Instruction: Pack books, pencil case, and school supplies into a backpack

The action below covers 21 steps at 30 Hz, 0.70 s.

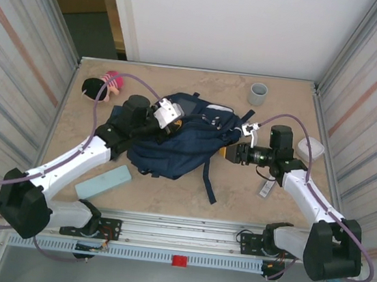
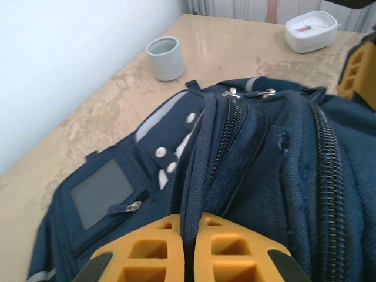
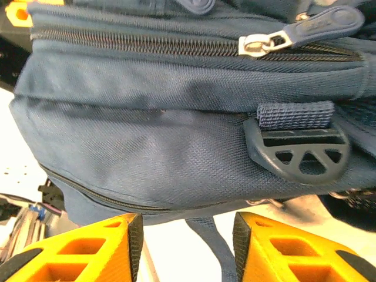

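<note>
1. backpack point(image 1: 175, 139): mid surface point(image 1: 236, 202), between both arms
2. pencil case point(image 1: 103, 181): near left, clear of the backpack
3. left tool point(image 2: 189, 241): pinched on backpack fabric fold
4. right tool point(image 3: 187, 235): jaws apart, empty, at backpack's right side

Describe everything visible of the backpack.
The backpack is navy woven fabric with pale stripes, white patches and dark straps, lying slumped on the table. Zippers seen look closed. A plastic buckle sits on its side. The left gripper pinches a fold of it; the right gripper stands open beside it.

No legible text or labels.
</note>
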Motion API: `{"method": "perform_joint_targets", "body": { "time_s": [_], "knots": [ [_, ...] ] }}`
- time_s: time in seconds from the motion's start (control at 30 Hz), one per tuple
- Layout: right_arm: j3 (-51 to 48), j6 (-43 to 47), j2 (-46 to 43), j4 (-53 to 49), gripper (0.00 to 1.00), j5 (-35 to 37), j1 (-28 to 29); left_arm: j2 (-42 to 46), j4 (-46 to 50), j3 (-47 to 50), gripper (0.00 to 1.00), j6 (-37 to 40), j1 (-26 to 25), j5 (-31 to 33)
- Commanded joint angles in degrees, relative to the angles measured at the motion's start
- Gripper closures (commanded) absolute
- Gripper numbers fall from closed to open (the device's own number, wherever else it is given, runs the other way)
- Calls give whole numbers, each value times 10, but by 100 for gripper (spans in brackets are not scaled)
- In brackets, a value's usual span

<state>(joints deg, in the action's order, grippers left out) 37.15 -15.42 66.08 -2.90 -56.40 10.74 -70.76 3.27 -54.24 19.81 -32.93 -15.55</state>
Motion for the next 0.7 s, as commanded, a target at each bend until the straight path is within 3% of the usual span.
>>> {"method": "perform_joint_targets", "body": {
  "time_s": [0.0, 0.1, 0.23, 0.37, 0.5, 0.67],
  "knots": [
    [-13, 0, 15, 32, 54, -23, -17, 42, -44, -4, 100, -11, 15, -49],
    [-15, -8, 29, 36, 55, 2, -27, 44, -49, -3, 100, -16, 21, -65],
    [-22, -7, 40, 32, 39, 52, -28, 43, -49, -7, 100, -19, 26, -70],
    [-50, 16, 50, 85, 35, 103, -19, 43, -41, -15, 100, -18, 37, -101],
    [-48, 15, 94, 175, 35, 49, -15, 42, -32, -27, 100, -18, 50, -141],
    [-15, 41, 141, 207, 37, -7, -5, 42, -25, -34, 100, -17, 59, -173]
  ]
}}
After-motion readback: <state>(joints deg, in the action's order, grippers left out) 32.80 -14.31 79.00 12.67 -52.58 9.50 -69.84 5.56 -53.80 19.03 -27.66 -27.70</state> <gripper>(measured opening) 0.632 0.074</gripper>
